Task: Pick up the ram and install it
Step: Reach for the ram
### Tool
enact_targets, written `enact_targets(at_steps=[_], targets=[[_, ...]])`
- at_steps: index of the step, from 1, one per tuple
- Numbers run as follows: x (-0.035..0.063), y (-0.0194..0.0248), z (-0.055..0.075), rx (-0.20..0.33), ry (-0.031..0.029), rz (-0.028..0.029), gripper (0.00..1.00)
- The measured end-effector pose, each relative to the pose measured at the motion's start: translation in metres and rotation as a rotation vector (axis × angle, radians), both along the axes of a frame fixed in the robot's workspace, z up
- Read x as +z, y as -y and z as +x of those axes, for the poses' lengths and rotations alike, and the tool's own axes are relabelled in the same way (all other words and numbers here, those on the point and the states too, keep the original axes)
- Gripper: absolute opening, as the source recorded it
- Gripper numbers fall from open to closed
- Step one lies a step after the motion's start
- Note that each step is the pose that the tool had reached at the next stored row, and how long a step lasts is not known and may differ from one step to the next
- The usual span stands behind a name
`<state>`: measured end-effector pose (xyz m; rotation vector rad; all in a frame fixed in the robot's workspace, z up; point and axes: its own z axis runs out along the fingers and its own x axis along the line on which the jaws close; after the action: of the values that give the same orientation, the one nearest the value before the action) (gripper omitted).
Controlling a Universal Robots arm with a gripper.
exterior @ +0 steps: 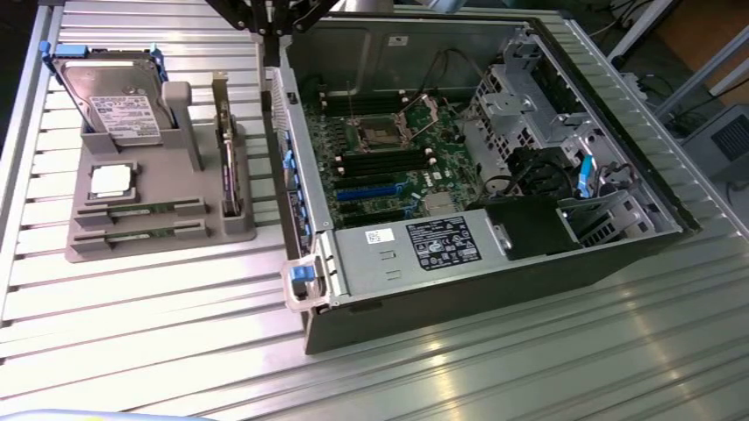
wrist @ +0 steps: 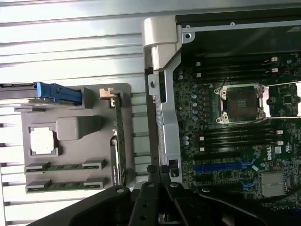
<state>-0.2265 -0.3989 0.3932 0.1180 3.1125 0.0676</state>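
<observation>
Gripper [wrist: 158,176] is pinched fully shut, nothing held, poised over the open case's [exterior: 351,329] side wall. The ram [exterior: 139,211] is seated untouched in the grey holder [exterior: 158,252], at about seven o'clock from the gripper in the exterior view. Its long axis is run roughly nine-to-three, with a second stick [exterior: 139,235] just beside it.

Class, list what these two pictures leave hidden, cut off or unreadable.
1. Wrist view: the black gripper hides part of the green motherboard.
2. Exterior view: the gripper is cut off by the top edge.
3. Exterior view: chip markings on the two thin green ram sticks, too small.
4. Exterior view: silver hard drive label print, too small.
</observation>
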Motion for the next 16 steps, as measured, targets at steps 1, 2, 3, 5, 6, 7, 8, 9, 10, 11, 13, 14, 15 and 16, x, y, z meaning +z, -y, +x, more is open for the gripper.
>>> enact_targets(at_steps=[1, 2, 3, 5, 6, 7, 8, 9, 10, 11, 13, 14, 15, 16], targets=[[0.0000, 0.0000, -0.001, 0.000, 0.0000, 0.0000, 0.10], [0.0000, 0.0000, -0.002, 0.000, 0.0000, 0.0000, 0.10], [0.0000, 0.0000, -0.002, 0.000, 0.0000, 0.0000, 0.10], [0.0000, 0.0000, -0.003, 0.000, 0.0000, 0.0000, 0.10], [0.0000, 0.0000, -0.004, 0.000, 0.0000, 0.0000, 0.10], [0.0000, 0.0000, -0.005, 0.000, 0.0001, 0.0000, 0.10], [0.0000, 0.0000, -0.005, 0.000, 0.0000, 0.0000, 0.10], [0.0000, 0.0000, -0.006, 0.000, 0.0000, 0.0000, 0.10], [0.0000, 0.0000, -0.007, 0.000, 0.0001, 0.0000, 0.10], [0.0000, 0.0000, -0.008, 0.000, 0.0000, 0.0000, 0.10], [0.0000, 0.0000, -0.010, 0.000, 0.0001, 0.0000, 0.10], [0.0000, 0.0000, -0.011, 0.000, 0.0000, 0.0000, 0.10], [0.0000, 0.0000, -0.013, 0.000, 0.0000, 0.0000, 0.10], [0.0000, 0.0000, -0.014, 0.000, 0.0000, 0.0000, 0.10]])
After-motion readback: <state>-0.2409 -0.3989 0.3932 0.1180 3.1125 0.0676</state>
